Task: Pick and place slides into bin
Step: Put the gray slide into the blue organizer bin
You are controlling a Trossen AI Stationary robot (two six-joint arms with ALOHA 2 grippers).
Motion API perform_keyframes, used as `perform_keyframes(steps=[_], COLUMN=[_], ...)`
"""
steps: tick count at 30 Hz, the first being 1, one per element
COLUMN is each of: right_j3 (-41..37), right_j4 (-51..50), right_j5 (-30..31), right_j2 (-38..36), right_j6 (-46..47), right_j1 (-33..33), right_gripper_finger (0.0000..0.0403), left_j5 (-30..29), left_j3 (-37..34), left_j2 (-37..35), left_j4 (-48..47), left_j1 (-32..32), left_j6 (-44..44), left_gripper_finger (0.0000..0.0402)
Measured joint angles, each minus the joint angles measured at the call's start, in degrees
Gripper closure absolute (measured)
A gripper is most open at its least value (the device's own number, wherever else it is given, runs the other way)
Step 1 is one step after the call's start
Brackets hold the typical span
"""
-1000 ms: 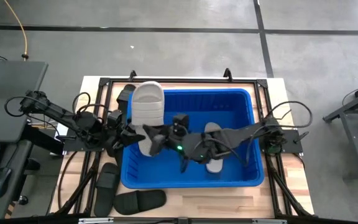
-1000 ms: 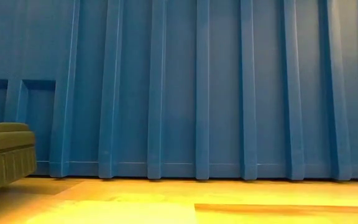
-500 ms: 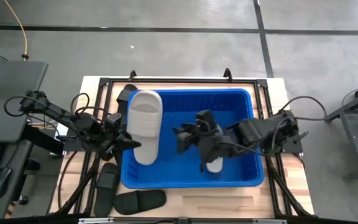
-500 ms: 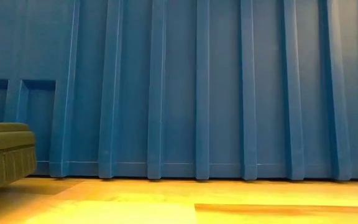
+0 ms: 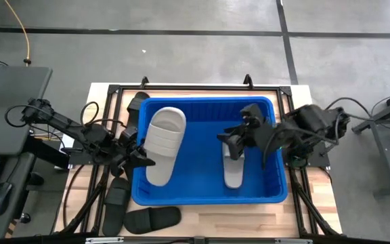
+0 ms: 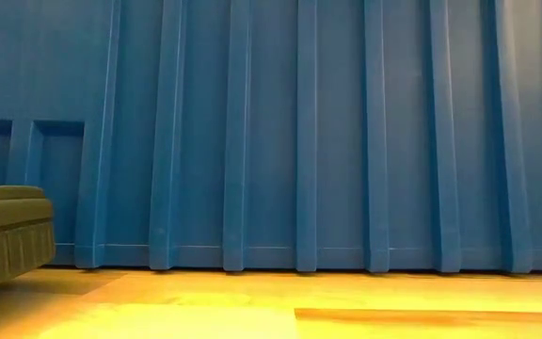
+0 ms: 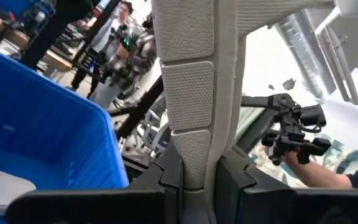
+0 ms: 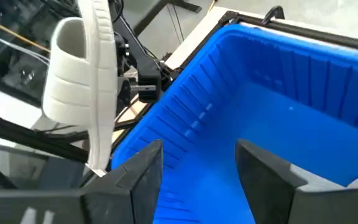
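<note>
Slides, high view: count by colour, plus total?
Light grey slides: 2, one held by the left gripper over the bin at, one lying in the bin.
Black slides: 3, at.
Total: 5.

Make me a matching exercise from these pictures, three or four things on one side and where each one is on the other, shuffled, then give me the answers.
Things:
1. large light grey rubber slide
2. smaller light grey slide
3. black rubber slides
4. right gripper

Places or states:
A. on the wooden table, outside the bright blue plastic bin
B. clamped by the left gripper
C. open above the bin
D. lying on the bin floor

Pairs: 1-B, 2-D, 3-A, 4-C
</note>
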Motion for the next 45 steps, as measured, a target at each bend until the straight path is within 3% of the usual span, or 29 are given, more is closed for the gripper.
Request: perform_keyframes(steps=[4,9,13,17,22,28,31,34,41,45], right_j3=[-8.86,-33.71,-52.15,-67.03,-81.2,-87.45,-87.59,-86.86,-86.47,-86.47], right_j4=[9.21,41.65,53.79,71.24,80.91,89.3,96.86,100.27,95.56,95.05], right_j5=[-3.83,-16.81,-16.23,-21.97,-20.86,-10.17,-6.33,-6.56,-3.65,-6.68], right_j2=[-5.13,-13.56,-23.66,-34.13,-43.61,-46.3,-44.56,-43.0,-40.17,-36.73], right_j6=[-6.5,-16.61,-14.48,-13.93,-6.72,12.97,10.77,6.62,11.3,13.9], right_j1=[-3.11,-7.4,-9.31,-12.36,-15.94,-16.62,-14.59,-13.7,-13.41,-13.06], right_gripper_finger=[0.0215,0.0215,0.0215,0.0215,0.0212,0.021,0.021,0.021,0.021,0.021], left_j5=[-3.66,-8.64,-10.32,-11.5,-12.07,-11.76,-12.39,-13.3,-13.38,-13.43], left_j3=[0.0,0.0,-0.02,-0.02,-0.02,-0.02,-0.02,0.04,-0.02,0.0], left_j2=[0.0,-0.02,-0.04,0.72,5.1,11.55,14.12,15.94,17.66,17.57], left_j4=[0.73,1.6,2.36,1.9,2.62,9.33,16.4,19.57,13.03,15.64], left_j1=[0.0,0.0,0.02,-0.02,0.0,-0.02,0.0,0.0,0.0,0.0], left_j6=[0.35,0.36,-0.64,-2.09,-8.64,-16.99,-17.61,-19.56,-28.13,-28.09], left_gripper_finger=[0.0366,0.0367,0.0366,0.0367,0.0367,0.0365,0.0365,0.0364,0.0364,0.0363])
